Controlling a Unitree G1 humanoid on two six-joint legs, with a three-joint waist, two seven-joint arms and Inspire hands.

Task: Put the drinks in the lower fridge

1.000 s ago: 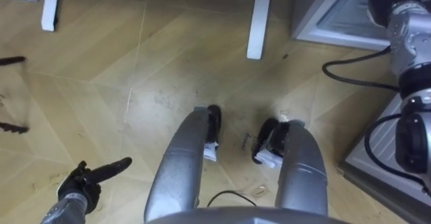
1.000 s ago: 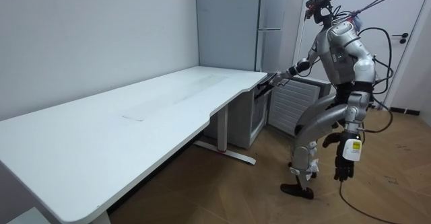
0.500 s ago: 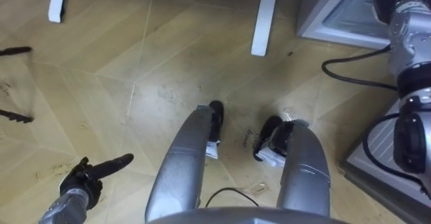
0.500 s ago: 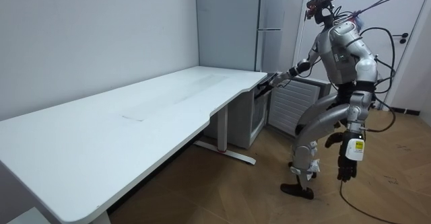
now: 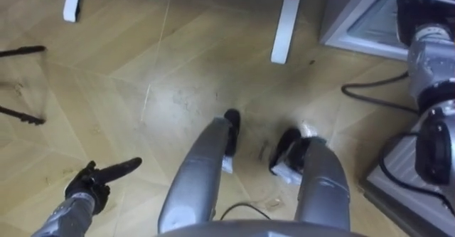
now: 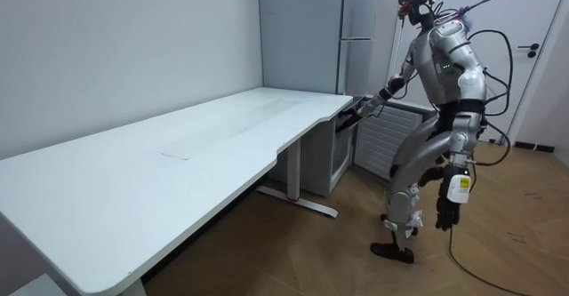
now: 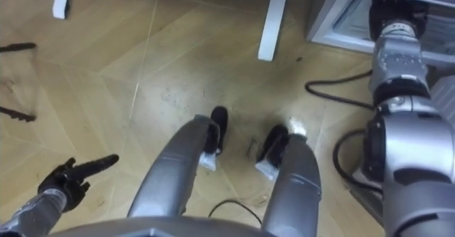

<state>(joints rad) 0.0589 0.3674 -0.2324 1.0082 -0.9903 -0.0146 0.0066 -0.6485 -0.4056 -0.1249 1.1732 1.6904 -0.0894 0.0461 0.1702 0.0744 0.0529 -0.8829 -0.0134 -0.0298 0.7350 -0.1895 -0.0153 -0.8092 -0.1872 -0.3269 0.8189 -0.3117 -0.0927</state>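
Note:
I stand on the wood floor at the desk's end, facing the lower fridge [image 6: 322, 158], a low grey cabinet beside the tall fridge [image 6: 356, 29]. Its pale front [image 5: 359, 23] shows at the top right of the eye views. My right arm reaches forward, and its dark hand [image 7: 393, 8] is at the fridge front, level with the desk corner in the room view, right hand [image 6: 364, 108]. Its fingers are hidden against the fridge. My left hand [image 5: 96, 183] hangs empty by my left leg, fingers loosely straight, also seen low in the room view, left hand [image 6: 444, 216].
The white desk [image 6: 178, 154] stretches to the room view's left; its white legs [image 5: 286, 23] stand on the floor ahead of my feet. A ribbed pale panel [image 6: 380, 140] stands by my right side. Dark cable [image 5: 370, 87] lies near the fridge.
In the room view I have straightened up slightly and my left hand still hangs by my leg. The eye views have shifted slightly. My right hand stays at the fridge front.

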